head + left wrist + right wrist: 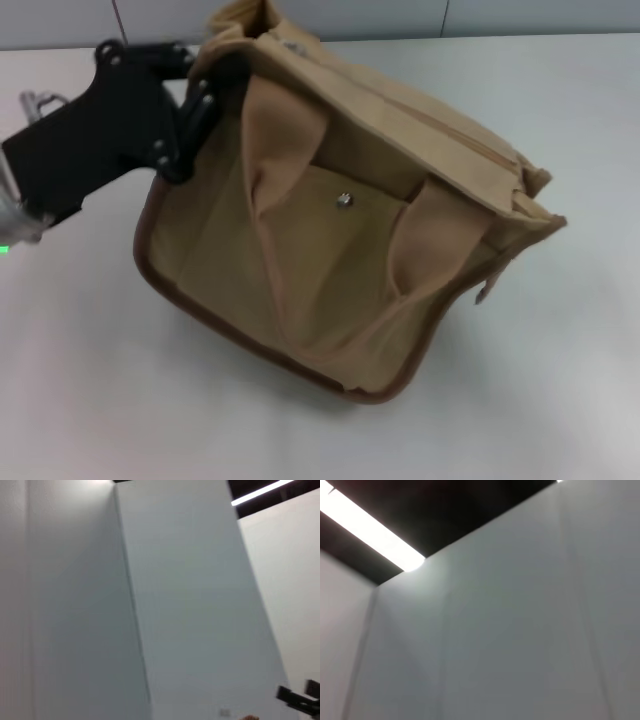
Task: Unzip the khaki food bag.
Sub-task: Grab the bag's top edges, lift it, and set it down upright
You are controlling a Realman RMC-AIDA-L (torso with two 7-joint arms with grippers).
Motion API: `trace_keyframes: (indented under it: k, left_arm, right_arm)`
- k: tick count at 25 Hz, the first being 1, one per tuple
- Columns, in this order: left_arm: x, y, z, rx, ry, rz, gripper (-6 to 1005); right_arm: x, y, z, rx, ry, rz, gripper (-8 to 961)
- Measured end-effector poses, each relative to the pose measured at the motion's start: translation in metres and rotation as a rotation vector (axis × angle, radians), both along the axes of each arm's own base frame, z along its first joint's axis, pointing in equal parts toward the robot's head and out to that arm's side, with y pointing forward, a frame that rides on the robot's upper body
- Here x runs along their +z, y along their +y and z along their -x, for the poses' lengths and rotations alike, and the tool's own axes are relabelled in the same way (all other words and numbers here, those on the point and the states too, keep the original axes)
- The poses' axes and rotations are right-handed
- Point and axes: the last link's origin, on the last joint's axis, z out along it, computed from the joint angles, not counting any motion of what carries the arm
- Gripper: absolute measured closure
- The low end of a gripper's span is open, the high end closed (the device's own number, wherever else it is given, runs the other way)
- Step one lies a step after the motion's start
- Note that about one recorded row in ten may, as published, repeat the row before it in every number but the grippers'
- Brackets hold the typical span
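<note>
Early in the unzipping, by the look of it: zipper [440,125] apparently closed along the top edge, running from about 11 o'clock toward 3 o'clock.

Khaki food bag [340,230] sitting mid-table [560,400], tilted, front pocket facing the head camera.

Left end effector [200,105] at 10 o'clock, pressed against the bag's upper left corner, pinching the fabric there; clenched on cloth, not merely touching.

Right end effector out of view.

Next move probably calling for keeping a firm hold at that corner while finding the small zipper pull, not clearly visible.

Soft tan canvas, boxy yet slumping; darker brown piping [250,345] around the edges; two limp loop handles [285,150]; small silver snap [344,200] on the pocket.

Smooth pale table.
</note>
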Motion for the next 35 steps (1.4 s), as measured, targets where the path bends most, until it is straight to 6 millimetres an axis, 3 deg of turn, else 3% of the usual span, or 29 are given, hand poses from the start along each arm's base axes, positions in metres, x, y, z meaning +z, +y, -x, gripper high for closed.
trace_keyframes:
  k: [10, 18, 28, 35]
  left_arm:
    - [0.000, 0.015, -0.042, -0.198, 0.073, 0.026, 955]
    - [-0.004, 0.014, -0.046, -0.224, 0.089, 0.041, 950]
    - [-0.006, 0.014, -0.049, -0.246, 0.111, 0.045, 943]
    - [-0.005, 0.014, -0.050, -0.255, 0.119, 0.034, 938]
  right_arm:
    - [-0.015, 0.060, 0.040, 0.054, 0.043, 0.045, 105]
    - [-0.038, 0.087, 0.074, 0.161, -0.040, 0.197, 105]
    - [-0.060, 0.098, 0.092, 0.215, -0.123, 0.378, 105]
    - [-0.057, 0.090, 0.077, 0.215, -0.205, 0.554, 105]
